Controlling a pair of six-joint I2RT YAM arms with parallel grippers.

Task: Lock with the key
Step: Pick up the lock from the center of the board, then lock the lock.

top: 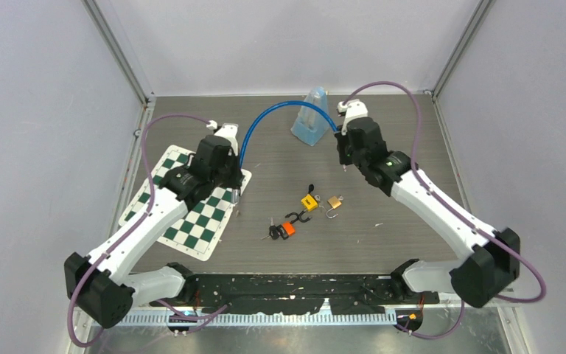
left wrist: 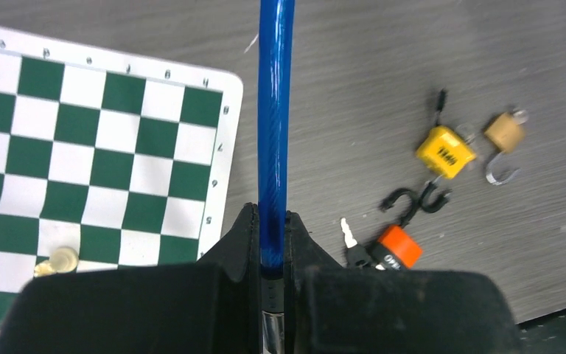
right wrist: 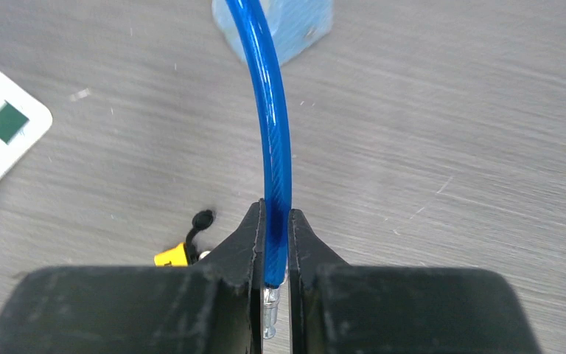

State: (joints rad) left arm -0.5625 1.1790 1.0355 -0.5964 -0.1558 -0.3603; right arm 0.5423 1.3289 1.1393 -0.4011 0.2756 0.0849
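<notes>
A blue cable lock arches above the table between my two arms. My left gripper is shut on one end of the cable, where a black collar and a silver piece sit between the fingers. My right gripper is shut on the other end, whose silver pin sticks out behind the pads. In the top view the left gripper is over the mat's edge and the right gripper is at the back right. A black-headed key lies on the table beside an orange padlock.
A yellow padlock and a brass padlock, shackle open, lie mid-table near the orange one. A green-and-white chess mat lies at the left with a pale chess piece on it. A light blue object stands at the back.
</notes>
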